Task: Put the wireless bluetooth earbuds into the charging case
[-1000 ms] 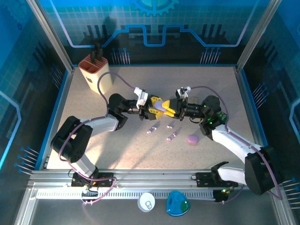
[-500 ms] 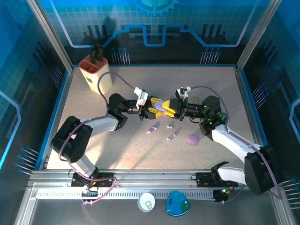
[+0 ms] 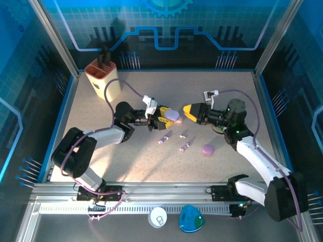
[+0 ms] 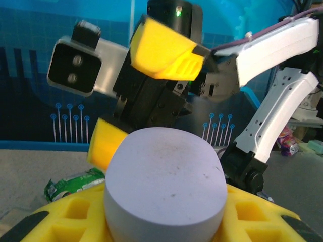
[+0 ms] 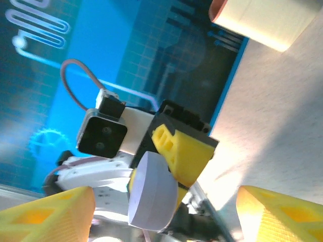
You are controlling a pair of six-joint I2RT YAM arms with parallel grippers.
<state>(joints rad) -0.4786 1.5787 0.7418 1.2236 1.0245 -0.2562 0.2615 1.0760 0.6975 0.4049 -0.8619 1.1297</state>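
The left claw (image 3: 164, 116) grips the lavender case (image 3: 172, 115) above the worktop (image 3: 126, 156). The right claw (image 3: 185, 113) stands wide and empty, just right of it. Earbuds (image 3: 164, 138) lie nearer. Pinched by 1 claw only, the case could twist or slip.

Open air separates my right gripper (image 3: 190, 112), jaws spread, from the lavender case (image 3: 172, 115) pinched in the left gripper (image 3: 164, 116) straight ahead of it; scattered earbuds (image 3: 164, 138) and a second case (image 3: 207, 149) crowd the table (image 3: 222, 91) nearward of both, bare surface beyond them
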